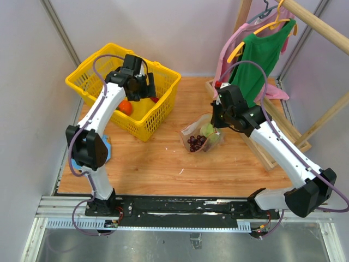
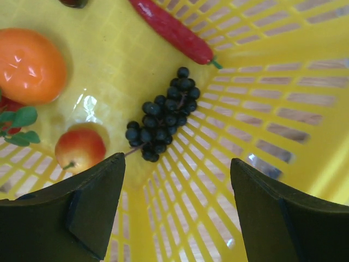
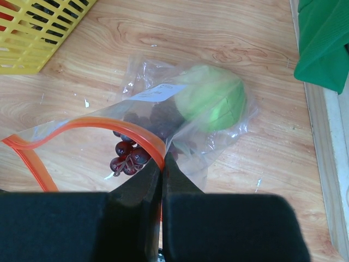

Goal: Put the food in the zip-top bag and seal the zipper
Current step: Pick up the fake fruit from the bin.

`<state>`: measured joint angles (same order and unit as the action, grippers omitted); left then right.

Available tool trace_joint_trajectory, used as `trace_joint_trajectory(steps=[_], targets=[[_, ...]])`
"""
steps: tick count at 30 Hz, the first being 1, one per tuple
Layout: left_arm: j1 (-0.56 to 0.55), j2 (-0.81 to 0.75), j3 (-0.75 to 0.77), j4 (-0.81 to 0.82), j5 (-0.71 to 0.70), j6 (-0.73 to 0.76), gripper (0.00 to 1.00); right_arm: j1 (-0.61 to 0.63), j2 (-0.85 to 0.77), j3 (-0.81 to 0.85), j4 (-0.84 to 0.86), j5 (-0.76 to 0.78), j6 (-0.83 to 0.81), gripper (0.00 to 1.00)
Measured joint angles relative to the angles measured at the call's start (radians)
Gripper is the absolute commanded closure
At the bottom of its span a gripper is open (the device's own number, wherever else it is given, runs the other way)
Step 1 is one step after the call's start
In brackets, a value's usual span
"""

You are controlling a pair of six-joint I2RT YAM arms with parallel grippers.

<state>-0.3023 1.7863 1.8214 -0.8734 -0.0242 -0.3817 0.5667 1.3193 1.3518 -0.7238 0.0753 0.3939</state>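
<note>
Left gripper (image 2: 177, 164): open wide and holding nothing, poised over the yellow basket (image 2: 272, 82) with the dark grape bunch (image 2: 163, 117) just past its fingertips.
Right gripper (image 3: 162, 164): closed, pinching the bag (image 3: 82, 147) at its mouth, right on the orange zipper strip (image 3: 98, 123).
Bag: lies on the worktop (image 3: 218, 33), at 4 o'clock from the basket in the top view. A green ball (image 3: 212, 98) and reddish grapes (image 3: 128, 158) are already inside.
Food left: all in the basket. From the dark bunch, the orange (image 2: 30, 65) sits at 10 o'clock, the small apple (image 2: 80, 148) at 8 and a long red pepper (image 2: 172, 30) at 12.
Step in hand: probably picking up the dark bunch.
Doing it well: drop straight down and span the bunch across its narrow width. Close on the cluster rather than the thin stem, and keep clear of the sloping basket wall. The other pinch should stay steady so the mouth gapes.
Materials: the bunch is knobbly and may roll. The basket is glossy slotted plastic, the bag is thin and crinkly, and the ball is smooth.
</note>
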Motion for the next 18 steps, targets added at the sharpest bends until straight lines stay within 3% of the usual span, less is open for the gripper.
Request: trace_joint_trajectory(steps=[18], targets=[[0.048,0.352,0.046,-0.046,0.117,0.168,0.19,-0.006,0.002,0.003,-0.002,-0.030,-0.021,0.99]])
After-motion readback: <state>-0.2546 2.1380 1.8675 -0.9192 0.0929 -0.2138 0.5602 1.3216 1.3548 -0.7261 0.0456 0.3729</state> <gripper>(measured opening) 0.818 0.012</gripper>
